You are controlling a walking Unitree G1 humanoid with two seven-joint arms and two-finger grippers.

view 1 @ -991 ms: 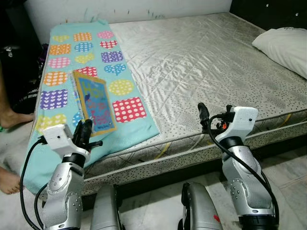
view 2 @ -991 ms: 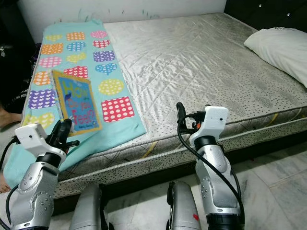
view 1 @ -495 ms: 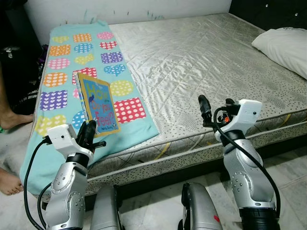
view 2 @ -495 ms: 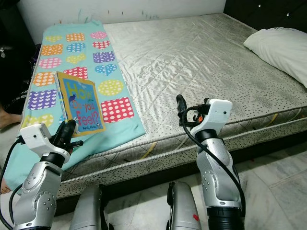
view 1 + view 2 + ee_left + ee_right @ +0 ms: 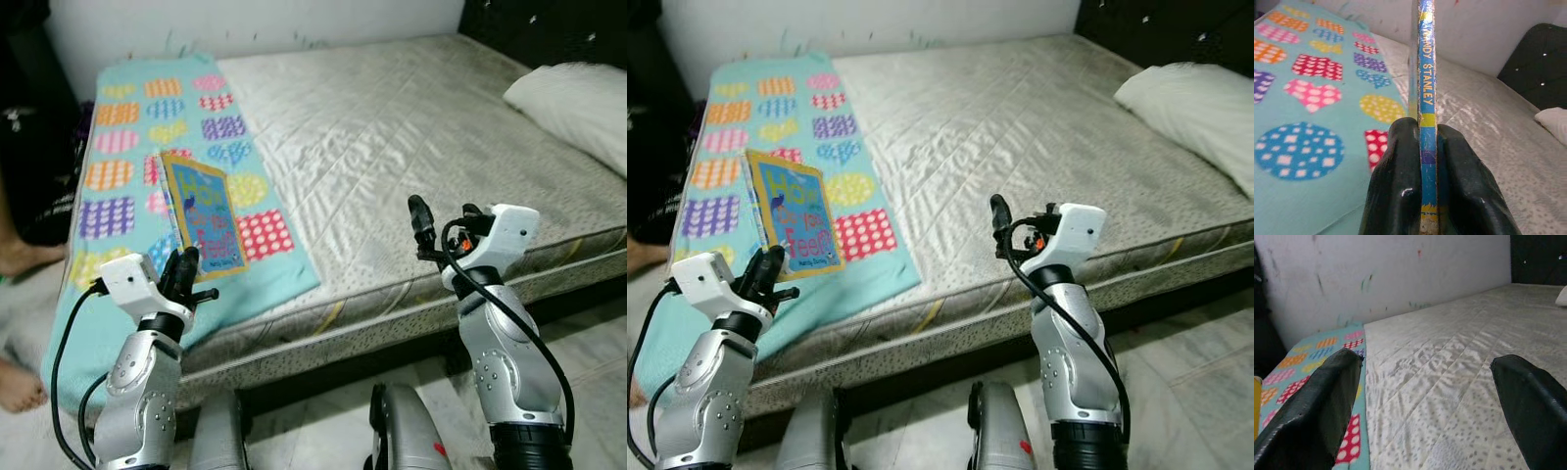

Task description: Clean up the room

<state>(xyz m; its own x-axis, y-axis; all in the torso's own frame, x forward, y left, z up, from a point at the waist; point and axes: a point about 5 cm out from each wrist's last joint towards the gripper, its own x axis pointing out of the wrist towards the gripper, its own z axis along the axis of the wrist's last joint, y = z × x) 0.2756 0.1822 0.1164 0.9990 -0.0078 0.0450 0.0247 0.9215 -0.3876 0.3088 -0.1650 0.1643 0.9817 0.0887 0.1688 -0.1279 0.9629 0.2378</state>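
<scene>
Left eye view: left gripper [image 5: 183, 266] grips the lower spine of a children's book [image 5: 203, 217], cover blue with a yellow border. Book stands tilted up just beyond the fingers, over a turquoise blanket [image 5: 127, 147] with dotted hearts and speech bubbles. Blanket lies on the side of the mattress [image 5: 392, 147] near this gripper and hangs over its front edge. Right gripper [image 5: 423, 223] is raised in front of the mattress edge, holding nothing. White pillow [image 5: 573, 103] sits well beyond and outward of the right gripper. A person's bare feet [image 5: 20, 382] on the floor, outward of the left arm.

Right eye view: same layout, slightly blurred; cover lettering partly readable.

Left wrist view: both black fingers [image 5: 1396, 186] clamp the book's spine, which runs straight up between them; "STANLEY" readable on it. Blanket beneath and beyond.

Right wrist view: fingers [image 5: 1312, 411] spread wide, nothing between; mattress ahead, white wall [image 5: 1376, 269] behind.
</scene>
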